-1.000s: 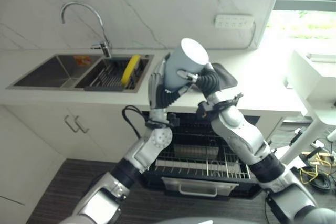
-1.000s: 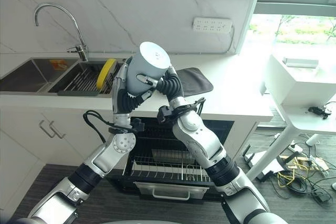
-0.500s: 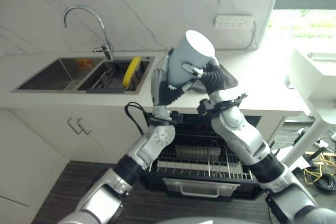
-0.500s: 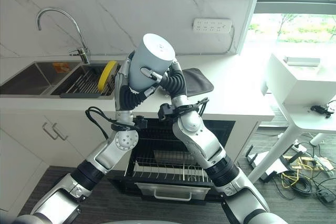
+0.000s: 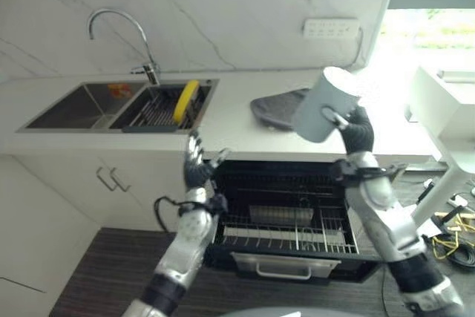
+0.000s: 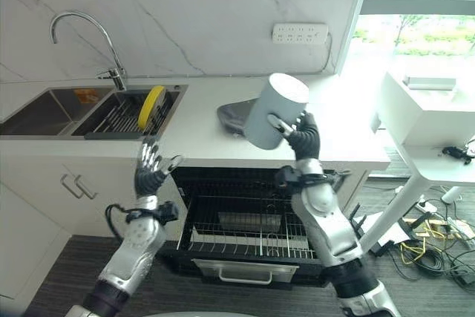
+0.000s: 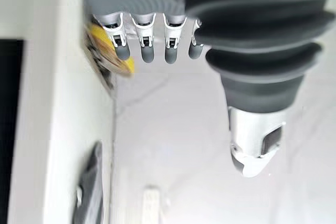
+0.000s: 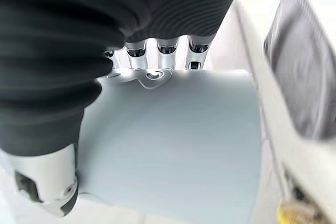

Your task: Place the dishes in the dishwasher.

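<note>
A pale grey cup (image 5: 320, 106) hangs tilted in the air above the counter's right part, with my right hand (image 5: 358, 131) shut on its side. The right wrist view shows the cup (image 8: 178, 140) against the palm, fingers (image 8: 166, 52) curled round its far side. My left hand (image 6: 151, 170) is open, fingers up, in front of the counter edge left of the dishwasher; its straight fingers (image 7: 145, 41) hold nothing. The dishwasher's lower rack (image 5: 297, 234) is pulled out below. A dark grey cloth (image 6: 233, 116) lies on the counter. A yellow dish (image 5: 184, 99) stands in the sink rack.
A double sink (image 5: 82, 103) with a curved tap (image 5: 119, 20) takes the counter's left part. White cabinet doors (image 5: 82, 191) stand under it. A white table (image 6: 427, 131) stands at the right, with a socket strip (image 6: 299, 33) on the wall.
My left hand has let go of the cup and dropped in front of the counter. The right hand has carried the cup to the right, uncovering the dark cloth.
</note>
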